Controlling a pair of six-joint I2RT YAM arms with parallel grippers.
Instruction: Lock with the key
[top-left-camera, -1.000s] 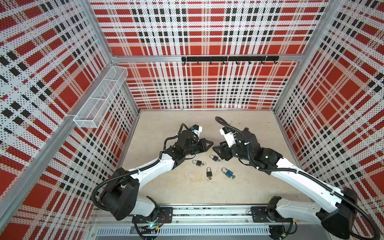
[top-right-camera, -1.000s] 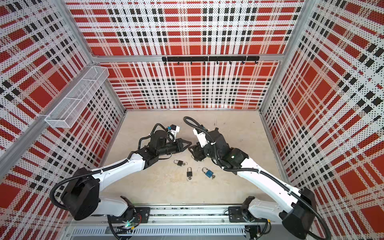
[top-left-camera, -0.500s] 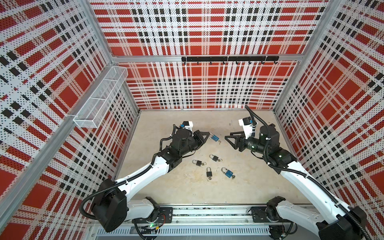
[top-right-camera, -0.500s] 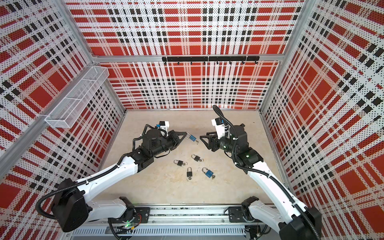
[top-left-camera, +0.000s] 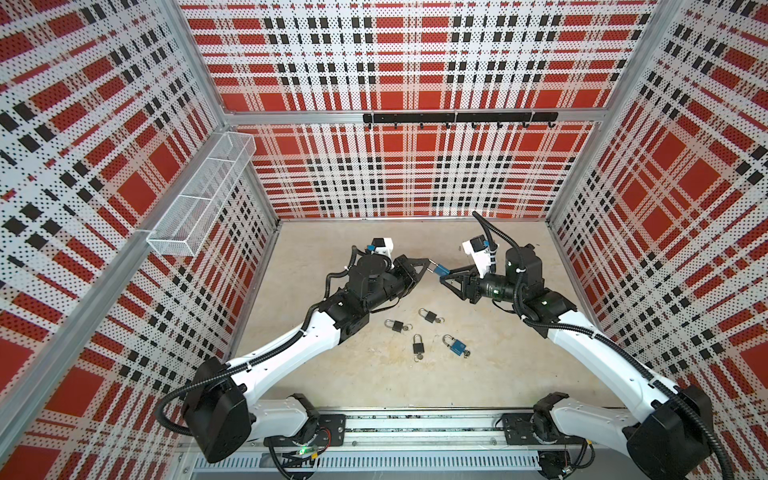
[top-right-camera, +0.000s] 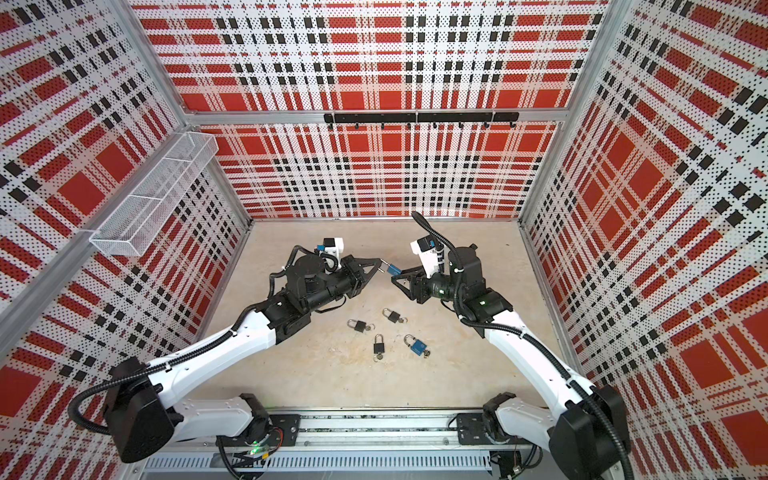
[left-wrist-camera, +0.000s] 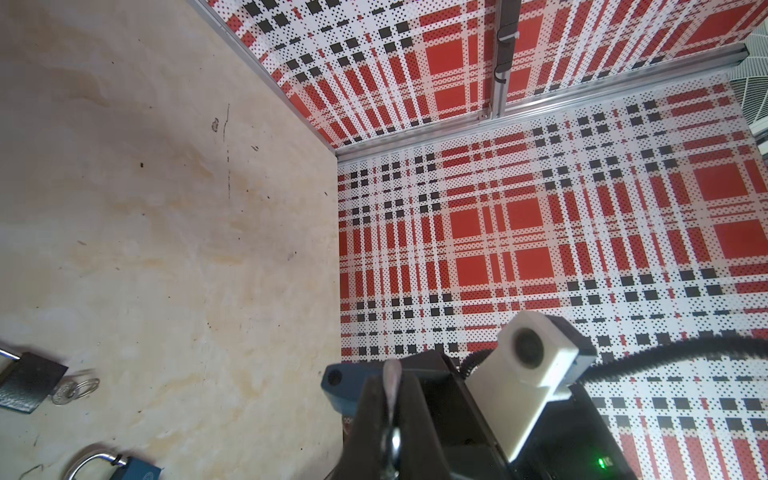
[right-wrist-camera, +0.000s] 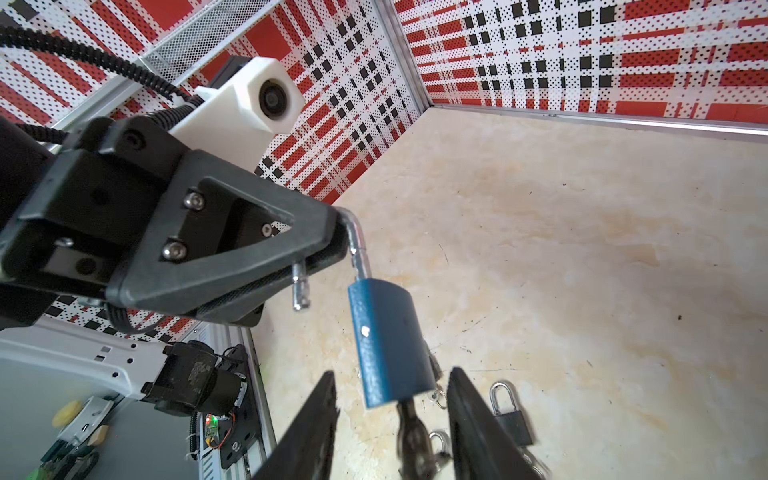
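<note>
Here, within plaid walls (top-left-camera: 415, 83), left pincer (top-left-camera: 428, 262) clamps padlock (right-wrist-camera: 386, 340) over floor (top-left-camera: 374, 382); right pincer (right-wrist-camera: 390, 374) gapes.

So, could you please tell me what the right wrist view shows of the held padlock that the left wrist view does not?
Only the right wrist view shows the shackle's free end hanging clear of the body, and the key below the blue padlock, between the fingers of the open right gripper. Only the left wrist view shows the hook rail. Both show the left gripper shut on the blue padlock's shackle.
</note>
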